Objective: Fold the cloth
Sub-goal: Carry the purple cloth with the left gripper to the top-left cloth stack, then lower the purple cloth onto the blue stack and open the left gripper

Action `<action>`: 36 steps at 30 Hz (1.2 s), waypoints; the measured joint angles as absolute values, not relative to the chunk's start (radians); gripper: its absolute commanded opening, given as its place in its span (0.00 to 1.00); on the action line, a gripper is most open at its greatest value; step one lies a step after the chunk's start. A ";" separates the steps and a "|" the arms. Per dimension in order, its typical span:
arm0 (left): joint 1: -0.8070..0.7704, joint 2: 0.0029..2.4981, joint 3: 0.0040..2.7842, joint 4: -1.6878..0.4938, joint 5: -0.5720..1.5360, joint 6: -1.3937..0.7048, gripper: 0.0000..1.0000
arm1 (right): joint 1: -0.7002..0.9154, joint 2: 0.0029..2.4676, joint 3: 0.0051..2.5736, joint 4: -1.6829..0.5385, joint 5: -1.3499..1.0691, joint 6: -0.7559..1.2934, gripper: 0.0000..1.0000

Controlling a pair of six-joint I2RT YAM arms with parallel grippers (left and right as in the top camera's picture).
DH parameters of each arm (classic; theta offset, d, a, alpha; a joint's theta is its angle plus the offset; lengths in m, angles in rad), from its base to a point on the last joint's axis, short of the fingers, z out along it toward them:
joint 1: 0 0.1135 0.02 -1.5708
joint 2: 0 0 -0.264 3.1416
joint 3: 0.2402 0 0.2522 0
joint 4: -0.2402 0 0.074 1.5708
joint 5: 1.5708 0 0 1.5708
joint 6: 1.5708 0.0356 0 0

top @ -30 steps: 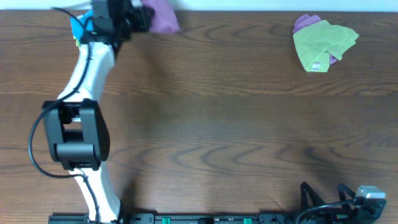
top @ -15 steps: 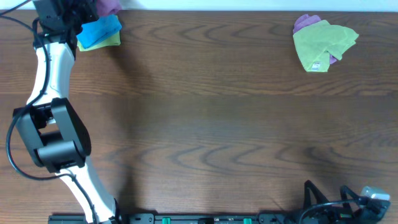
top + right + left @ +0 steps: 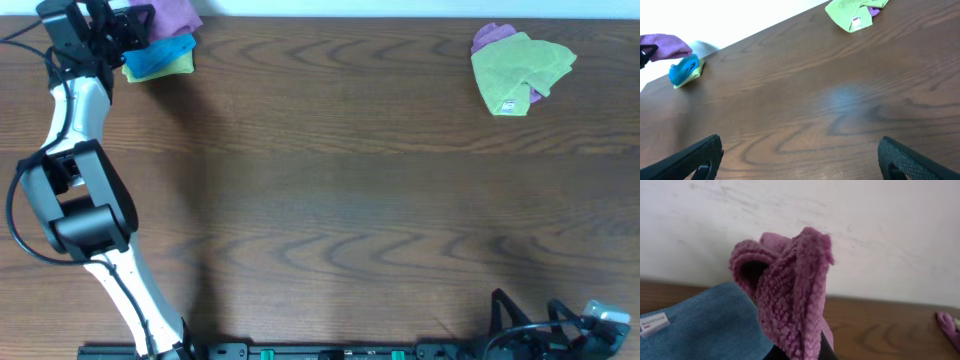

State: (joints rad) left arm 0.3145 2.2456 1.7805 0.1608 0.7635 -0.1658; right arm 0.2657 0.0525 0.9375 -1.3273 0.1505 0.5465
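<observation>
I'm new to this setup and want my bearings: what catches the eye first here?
The purple cloth, bunched and held up in the shut left gripper at the far left corner of the table, right by a blue cloth. Next, the lime-green cloth crumpled at the far right.

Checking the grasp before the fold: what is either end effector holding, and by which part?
Left end effector pinches the purple cloth by a bunched fold; which edge cannot be told. Right end effector holds nothing.

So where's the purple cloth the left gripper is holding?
Overhead, the cloth is at the far left corner of the table, pinched in the left gripper, beside the blue cloth.
</observation>
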 measured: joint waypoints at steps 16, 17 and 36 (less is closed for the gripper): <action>0.392 2.247 1.781 0.195 0.866 0.000 0.06 | 0.266 0.052 0.937 -1.327 0.150 0.549 0.99; 0.399 2.249 1.781 0.205 0.873 0.006 0.06 | 0.266 0.052 0.937 -1.327 0.150 0.549 0.99; 0.404 2.401 1.781 0.538 0.884 -0.076 0.06 | 0.266 0.052 0.937 -1.327 0.150 0.549 0.99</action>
